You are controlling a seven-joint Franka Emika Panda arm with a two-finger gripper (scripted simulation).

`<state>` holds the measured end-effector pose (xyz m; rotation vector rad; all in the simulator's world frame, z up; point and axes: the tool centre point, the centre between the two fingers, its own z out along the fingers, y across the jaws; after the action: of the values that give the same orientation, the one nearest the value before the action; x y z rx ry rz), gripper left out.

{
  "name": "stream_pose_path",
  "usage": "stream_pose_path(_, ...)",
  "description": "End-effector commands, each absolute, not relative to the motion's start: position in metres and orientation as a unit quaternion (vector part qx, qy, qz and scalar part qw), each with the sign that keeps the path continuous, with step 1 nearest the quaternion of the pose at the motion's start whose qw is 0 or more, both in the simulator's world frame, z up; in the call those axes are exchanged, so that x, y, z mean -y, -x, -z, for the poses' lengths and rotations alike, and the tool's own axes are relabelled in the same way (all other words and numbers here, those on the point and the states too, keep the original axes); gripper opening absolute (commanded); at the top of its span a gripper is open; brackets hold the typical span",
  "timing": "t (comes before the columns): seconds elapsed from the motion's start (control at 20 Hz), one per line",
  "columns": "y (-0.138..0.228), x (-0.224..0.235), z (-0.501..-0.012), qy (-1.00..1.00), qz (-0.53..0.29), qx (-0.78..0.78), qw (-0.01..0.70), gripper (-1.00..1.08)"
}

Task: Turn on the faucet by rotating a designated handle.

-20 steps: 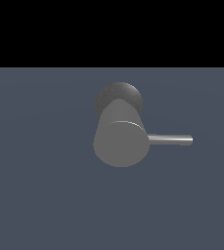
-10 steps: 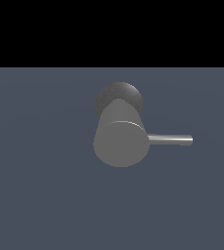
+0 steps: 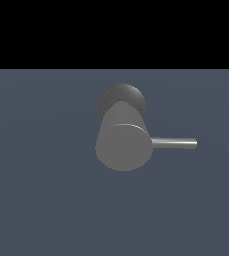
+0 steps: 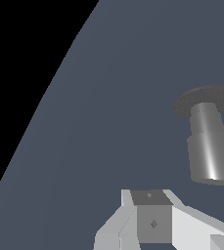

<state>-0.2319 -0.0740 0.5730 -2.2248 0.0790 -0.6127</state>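
Observation:
In the exterior view the faucet (image 3: 123, 142) is a thick matte grey cylinder with its flat round end face turned to the camera and a darker rounded base (image 3: 120, 100) behind it. The handle (image 3: 175, 143), a thin shiny rod, sticks out level toward the exterior view's right. My gripper is not in the exterior view. In the wrist view my gripper (image 4: 152, 205) shows white fingers meeting at a grey block with no gap between them, holding nothing. The faucet (image 4: 211, 154) stands apart from it, off to one side. The handle is hidden in the wrist view.
A flat blue-grey floor (image 3: 41, 190) lies all around the faucet, with black background beyond its far edge. Nothing else stands on it.

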Motion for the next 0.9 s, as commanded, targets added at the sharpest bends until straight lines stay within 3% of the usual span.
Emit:
stream_pose_path(0.0, 0.232, 0.090, -0.586, 0.849, 0.276, -0.039, 0.448, -1.00)
stream_pose_path(0.45, 0.233, 0.165, -0.614, 0.714, 0.374, -0.084, 0.586, -1.00)
stream_pose_path(0.85, 0.231, 0.246, -0.605, 0.572, 0.429, -0.151, 0.683, -1.00)
